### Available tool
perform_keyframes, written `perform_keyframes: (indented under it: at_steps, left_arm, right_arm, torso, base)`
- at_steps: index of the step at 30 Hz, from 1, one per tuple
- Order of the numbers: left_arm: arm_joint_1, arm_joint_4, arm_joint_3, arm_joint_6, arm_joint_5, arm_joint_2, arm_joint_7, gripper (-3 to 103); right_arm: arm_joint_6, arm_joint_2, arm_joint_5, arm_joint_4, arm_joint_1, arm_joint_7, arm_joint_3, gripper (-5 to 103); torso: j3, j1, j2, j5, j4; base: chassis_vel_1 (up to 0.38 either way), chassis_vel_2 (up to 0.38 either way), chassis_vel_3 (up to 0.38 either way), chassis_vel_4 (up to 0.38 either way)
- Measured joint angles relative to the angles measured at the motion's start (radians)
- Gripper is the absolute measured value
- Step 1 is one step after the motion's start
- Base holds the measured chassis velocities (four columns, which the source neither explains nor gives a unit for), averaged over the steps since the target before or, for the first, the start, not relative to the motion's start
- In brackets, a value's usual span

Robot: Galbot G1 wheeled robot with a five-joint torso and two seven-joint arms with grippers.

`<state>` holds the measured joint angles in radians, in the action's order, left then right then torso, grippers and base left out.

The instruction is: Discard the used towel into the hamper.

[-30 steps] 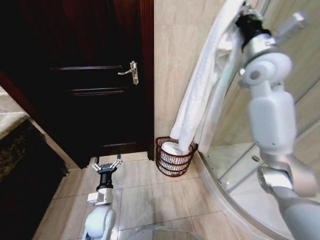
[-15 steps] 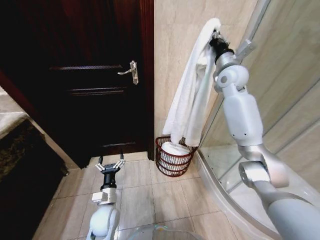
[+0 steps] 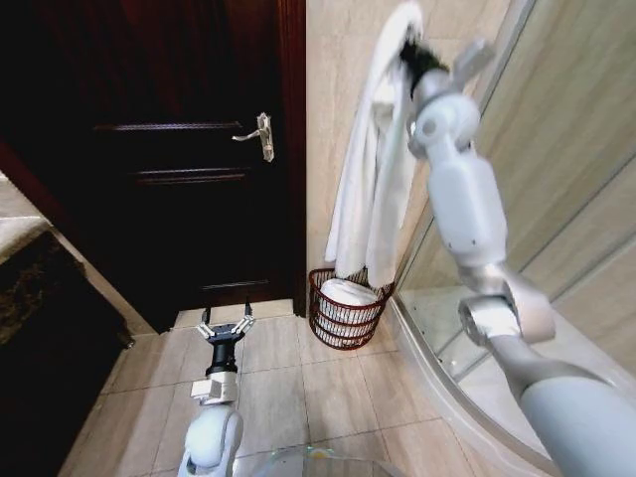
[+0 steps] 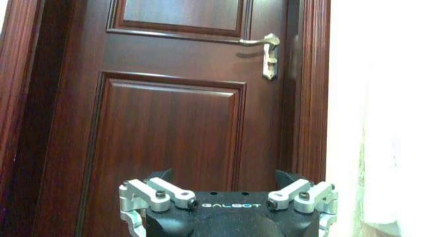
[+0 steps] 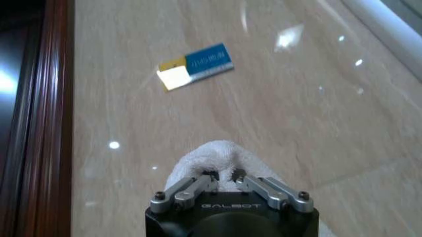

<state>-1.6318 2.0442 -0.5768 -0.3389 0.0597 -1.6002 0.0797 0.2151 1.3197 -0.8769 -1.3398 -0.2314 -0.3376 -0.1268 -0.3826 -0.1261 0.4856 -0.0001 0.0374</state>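
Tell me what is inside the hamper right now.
The hamper holds a separate bunched white cloth; the lower end of the white towel hangs just over it from the right gripper raised high above. Anything beneath that cloth is covered.

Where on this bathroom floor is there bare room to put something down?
Bare tiles lie between the left claw and the hamper, and in front of the hamper toward the robot. It is crowded at the wall corner: the hamper sits against the shower rail, with the towel hanging just over it from the right claw.
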Motion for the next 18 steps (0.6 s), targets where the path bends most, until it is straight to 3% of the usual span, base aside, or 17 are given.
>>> perform_keyframes:
  at_steps: [11,13,18]
  left_arm:
    - [0.006,-0.011,0.000,-0.011,0.004,0.017,-0.006,100]
    - [0.014,-0.017,0.001,-0.014,0.006,0.021,-0.006,100]
    - [0.022,-0.020,0.003,-0.014,0.007,0.023,-0.005,100]
  right_arm:
    - [0.043,-0.073,0.010,-0.026,-0.007,-0.008,-0.013,10]
    - [0.060,-0.104,0.011,-0.053,0.026,-0.010,-0.017,10]
    - [0.064,-0.137,0.027,-0.075,0.119,0.003,-0.028,10]
  torso:
    - [0.026,0.017,-0.043,0.0004,-0.0003]
    - [0.030,0.021,-0.050,0.0002,0.0007]
    - [0.030,0.023,-0.053,0.0007,0.0006]
  base:
    - [0.000,0.000,0.000,0.000]
    - [0.000,0.000,0.000,0.000]
    - [0.000,0.000,0.000,0.000]
